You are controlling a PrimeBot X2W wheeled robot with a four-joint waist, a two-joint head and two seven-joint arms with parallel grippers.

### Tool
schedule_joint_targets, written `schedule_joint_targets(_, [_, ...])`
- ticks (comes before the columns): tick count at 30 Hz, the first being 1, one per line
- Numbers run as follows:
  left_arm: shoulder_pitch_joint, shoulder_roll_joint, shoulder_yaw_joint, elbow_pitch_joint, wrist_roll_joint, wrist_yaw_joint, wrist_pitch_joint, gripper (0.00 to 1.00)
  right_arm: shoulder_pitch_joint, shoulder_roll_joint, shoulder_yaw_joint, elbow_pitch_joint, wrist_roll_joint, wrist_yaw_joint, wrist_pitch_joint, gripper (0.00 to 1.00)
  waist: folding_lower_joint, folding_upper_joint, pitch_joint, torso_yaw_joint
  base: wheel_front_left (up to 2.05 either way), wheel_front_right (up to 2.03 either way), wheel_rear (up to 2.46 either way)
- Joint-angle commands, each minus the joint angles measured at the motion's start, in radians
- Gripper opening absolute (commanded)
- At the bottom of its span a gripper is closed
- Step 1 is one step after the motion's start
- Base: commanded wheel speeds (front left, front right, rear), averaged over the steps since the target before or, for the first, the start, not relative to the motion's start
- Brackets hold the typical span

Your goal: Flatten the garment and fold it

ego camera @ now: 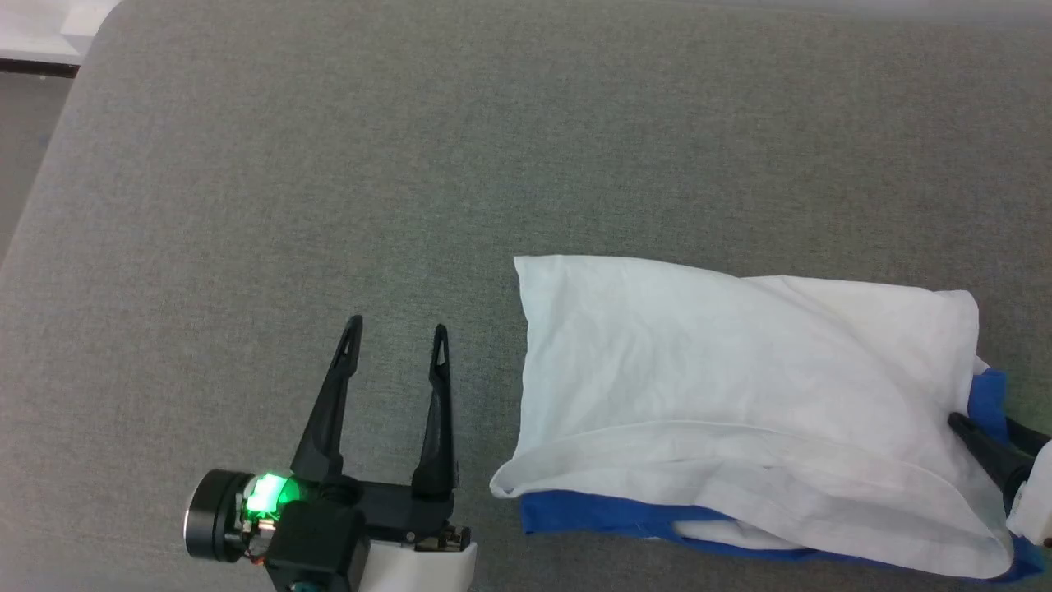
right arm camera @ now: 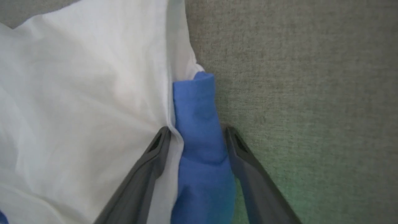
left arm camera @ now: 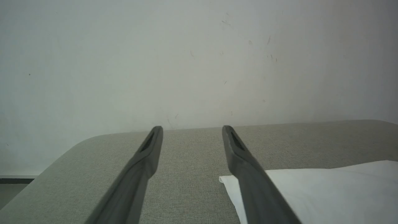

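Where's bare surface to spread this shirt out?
Free: the far half of the grey fabric-covered surface beyond the white, blue-sleeved T-shirt, and the left side around the left jaws. Crowded: near right, where the right jaws straddle the shirt's blue sleeve.

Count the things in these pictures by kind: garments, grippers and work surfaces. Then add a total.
Garments: 1, the white and blue T-shirt
Grippers: 2, the left gripper and the right gripper
Work surfaces: 1, the grey surface
Total: 4
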Motion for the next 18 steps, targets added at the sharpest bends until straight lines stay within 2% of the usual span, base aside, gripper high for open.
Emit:
schedule_joint_targets(1, [-0.018, -0.007, 0.003, 0.005, 0.008, -0.01, -0.005, 1.0, 0.002, 0.012, 0.028, 0.031, 0.002, -0.001, 0.022, 0.07, 0.0, -0.0001, 0.008, 0.007, 0.0, 0.0, 0.0])
schedule_joint_targets(2, [-0.02, -0.01, 0.004, 0.007, 0.009, -0.013, -0.005, 1.0, 0.002, 0.008, 0.038, 0.033, 0.004, -0.001, 0.029, 0.0, 0.0, -0.0001, 0.008, 0.007, 0.0, 0.0, 0.0])
schedule_joint_targets(8, [-0.017, -0.016, 0.017, 0.025, 0.005, -0.029, -0.005, 1.0, -0.027, 0.015, 0.02, 0.033, 0.007, -0.001, -0.007, 0.0, 0.0, -0.0001, -0.014, -0.007, 0.0, 0.0, 0.0])
schedule_joint_targets(18, [0.014, -0.013, 0.038, 0.059, -0.023, -0.063, -0.005, 1.0, -0.063, -0.028, -0.226, 0.15, -0.097, -0.001, -0.083, 0.0, 0.0, -0.0001, -0.086, -0.032, 0.0, 0.0, 0.0])
